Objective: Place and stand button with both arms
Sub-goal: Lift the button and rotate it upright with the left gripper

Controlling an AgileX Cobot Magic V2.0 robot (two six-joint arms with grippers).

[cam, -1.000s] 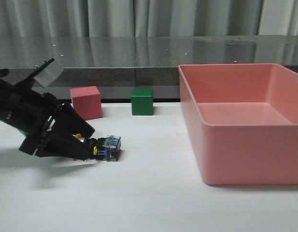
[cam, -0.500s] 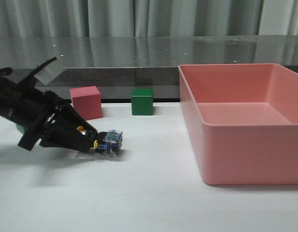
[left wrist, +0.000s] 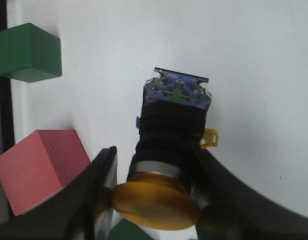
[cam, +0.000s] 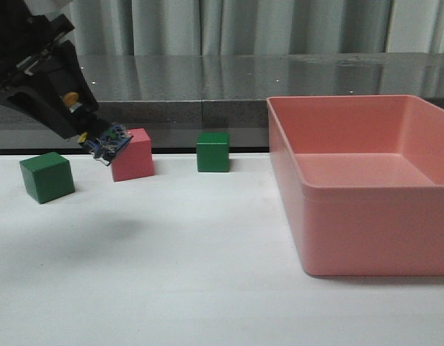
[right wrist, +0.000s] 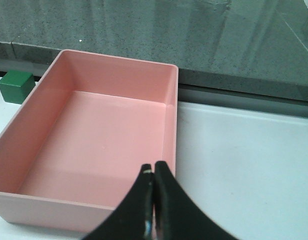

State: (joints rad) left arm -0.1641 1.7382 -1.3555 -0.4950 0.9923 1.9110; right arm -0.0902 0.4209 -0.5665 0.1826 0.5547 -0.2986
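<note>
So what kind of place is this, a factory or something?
More likely a lab test bench, I'd guess: a plain white table with toy-like cubes, pink and green, an empty pink bin, and a curtained backdrop. No production machinery shows.

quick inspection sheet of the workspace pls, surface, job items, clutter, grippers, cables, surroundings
surface: white table, bare in the foreground
job's things: button held off the table in the left gripper, tilted with its base pointing down and to the right; yellow cap sits between the fingers
clutter: pink cube, two green cubes, pink bin on the right, nothing seen inside
grippers: left shut on the button; right gripper shut, holding nothing, above the bin's near corner
cables: nothing seen
surroundings: grey ledge and curtains behind the table
</note>
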